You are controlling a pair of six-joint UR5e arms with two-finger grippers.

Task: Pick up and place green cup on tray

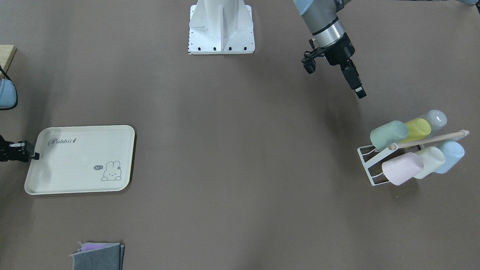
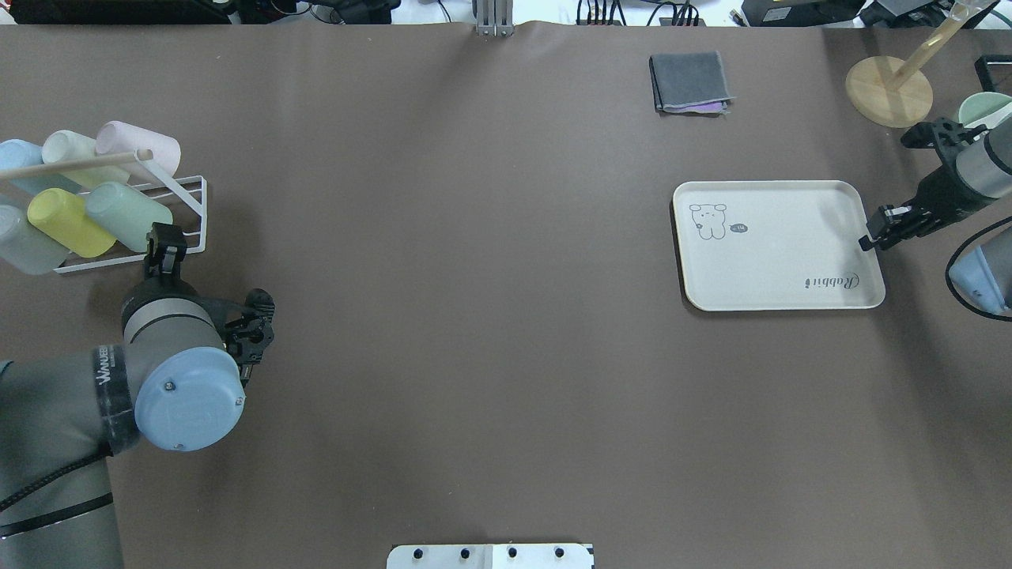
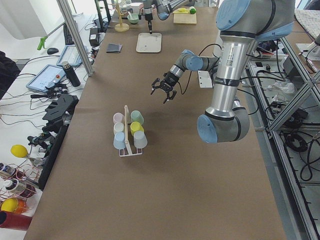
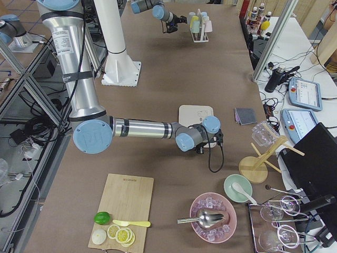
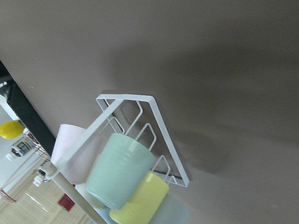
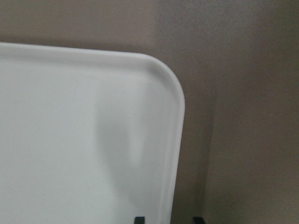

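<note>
The sage-green plastic cup (image 1: 389, 134) lies tilted on a white wire rack (image 5: 126, 96); the cream rectangular tray (image 1: 75, 165) lies well apart on the worktop (image 1: 240, 150).

The tray (image 6: 84, 140) runs off the right wrist view's left and bottom edges.

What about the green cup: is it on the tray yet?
No, the green cup sits on the wire rack, and the tray lies bare.

The matte sage-green plastic cup (image 1: 388, 134) lies tilted on the white wire rack (image 1: 369, 165) among 5 other cups (image 1: 418, 129), at the brown table's (image 1: 240, 150) left end; the cream rectangular tray (image 1: 80, 161) lies well apart, at the right end.
</note>
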